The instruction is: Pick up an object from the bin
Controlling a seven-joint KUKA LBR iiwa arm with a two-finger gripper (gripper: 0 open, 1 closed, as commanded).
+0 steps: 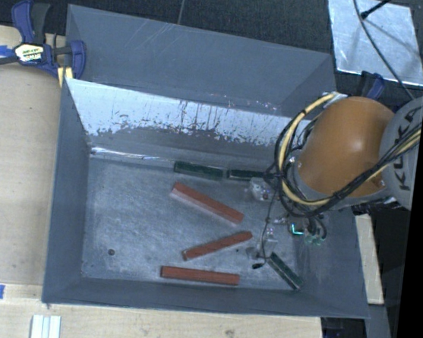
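The hand (pixel 266 249) sits by a dark green bar (pixel 286 273), contact unclear.

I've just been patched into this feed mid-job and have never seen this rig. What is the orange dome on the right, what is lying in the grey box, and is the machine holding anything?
One camera looks down into a grey metal bin from above and a bit to one side. The orange dome with its cables is a cover on the robot arm's wrist, and the arm comes in from the right. Below it, the gripper hangs low over the right part of the floor.

Six bars lie on the floor:
- The upper red bar lies slanted in the middle.
- The middle red bar has its right end near the gripper.
- The front red bar lies along the front wall.
- The two back green bars lie by the back wall.
- The right green bar lies just right of the gripper.

I cannot tell whether anything is held.
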